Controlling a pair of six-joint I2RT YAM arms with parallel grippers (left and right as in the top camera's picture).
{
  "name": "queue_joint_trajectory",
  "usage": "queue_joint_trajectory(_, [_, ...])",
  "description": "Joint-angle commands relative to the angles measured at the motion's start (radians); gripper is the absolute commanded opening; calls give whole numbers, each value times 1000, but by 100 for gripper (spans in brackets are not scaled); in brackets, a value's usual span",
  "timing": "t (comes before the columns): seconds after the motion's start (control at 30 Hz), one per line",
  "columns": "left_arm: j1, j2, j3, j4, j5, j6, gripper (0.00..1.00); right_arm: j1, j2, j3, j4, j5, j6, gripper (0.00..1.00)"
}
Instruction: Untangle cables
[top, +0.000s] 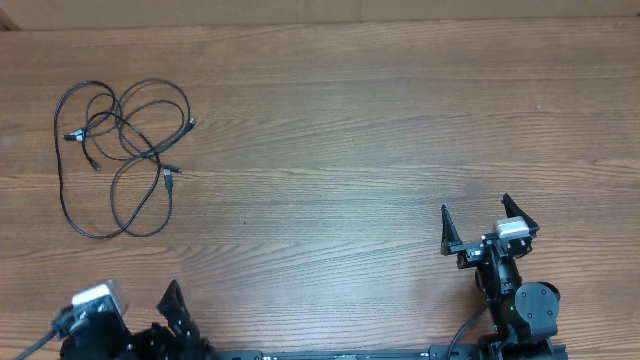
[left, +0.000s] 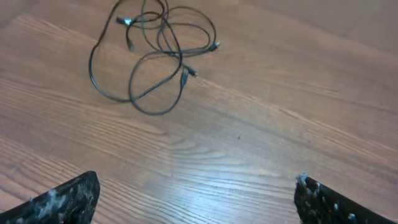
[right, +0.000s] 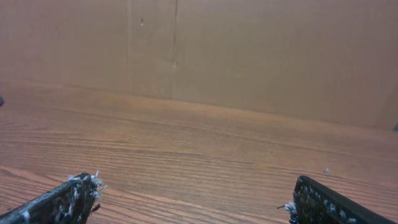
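Both grippers sit at the near edge of the wooden table (top: 360, 140), each with its jaws spread wide and nothing between them.

Left gripper (top: 125, 305): near-left corner, partly cut off by the frame edge. In its wrist view the two black fingertips (left: 68, 199) show at the lower corners, with bare wood between them.

Right gripper (top: 475, 205): near-right, fingers pointing toward the far side. Its wrist view shows only wood grain between the fingertips (right: 62, 202), with a plain brown panel (right: 249, 56) standing at the far edge of the table.

Cables (top: 128, 135): thin black cords in one loose tangle on the far-left part of the table.
- Several loops overlap and cross near the middle of the tangle.
- One long loop trails toward the near side on the tangle's left.
- Small plugs show at the cord ends; one plug (top: 170, 172) lies at the right side of the tangle, another (top: 190, 122) farther back.
- How many cords there are cannot be told.

Relation to tools:
- Cables lie farther out than the left gripper, roughly in line with it and well apart; nothing touches them. From the left wrist they appear at upper left (left: 163, 53).
- Right gripper is across the table, well to the right of the cables; they do not show in its wrist view.
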Motion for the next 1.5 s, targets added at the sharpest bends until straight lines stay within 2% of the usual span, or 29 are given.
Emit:
queue_joint_trajectory(0.0, [-1, -2, -9, 5, 4, -21, 100, -2, -8, -11, 6, -5, 0, 100])
queue_joint_trajectory(0.3, [-1, -16, -9, 12, 4, -21, 100, -2, -8, -11, 6, -5, 0, 100])
queue_joint_trajectory(0.5, [-1, -76, -39, 115, 4, -21, 100, -2, -8, -11, 6, -5, 0, 100])
queue_joint_trajectory(0.97, [-1, -338, -291, 320, 5, -21, 100, -2, -8, -11, 6, -5, 0, 100])
queue_joint_trajectory(1.07, [0, -340, -322, 416, 4, -21, 100, -2, -8, -11, 6, -5, 0, 100])
queue_joint_trajectory(1.17, [0, -340, -365, 576, 4, -21, 100, -2, -8, -11, 6, -5, 0, 100])
queue_joint_trajectory(1.27, [0, -340, -467, 857, 4, -21, 100, -2, -8, -11, 6, -5, 0, 100])
queue_joint_trajectory(1.3, [0, -340, -539, 1019, 4, -21, 99, -2, -8, -11, 6, -5, 0, 100])
queue_joint_trajectory(1.4, [0, -340, -643, 1201, 4, -21, 100, -2, -8, -11, 6, -5, 0, 100])
queue_joint_trajectory(1.47, [0, -340, -702, 1268, 4, -21, 99, -2, -8, -11, 6, -5, 0, 100])
